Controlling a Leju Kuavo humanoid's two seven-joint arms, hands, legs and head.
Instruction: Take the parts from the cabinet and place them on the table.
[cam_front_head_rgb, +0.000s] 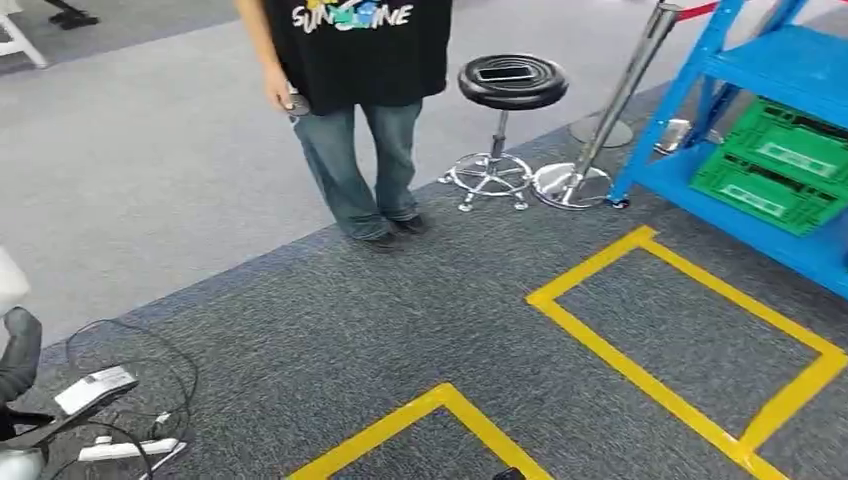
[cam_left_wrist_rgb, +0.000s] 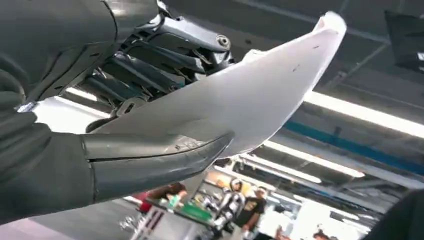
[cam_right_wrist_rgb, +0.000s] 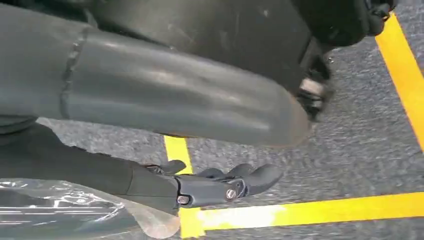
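Your left hand (cam_left_wrist_rgb: 130, 95) has one white curved part (cam_left_wrist_rgb: 260, 95) pinched between thumb and fingers, held up high. The right hand (cam_right_wrist_rgb: 220, 182) hangs with fingers curled on nothing. That thin grip could slip while walking. One person (cam_front_head_rgb: 350, 110) nearby, two green crates (cam_front_head_rgb: 790, 165) on the blue rack (cam_front_head_rgb: 790, 60).

— What's carrying everything here?

— A grey carpeted floor (cam_front_head_rgb: 330, 320), darker near the camera, paler further off. Yellow tape outlines (cam_front_head_rgb: 690, 330) are stuck to the dark part.

— And standing on it?

— A blue shelf rack (cam_front_head_rgb: 790, 110) with green crates (cam_front_head_rgb: 775, 165) on its lower shelf, a black round stool (cam_front_head_rgb: 510, 85) on a chrome base, a chrome post (cam_front_head_rgb: 615, 110), a person (cam_front_head_rgb: 360, 120), plus cables and what may be a white power strip (cam_front_head_rgb: 130, 448).
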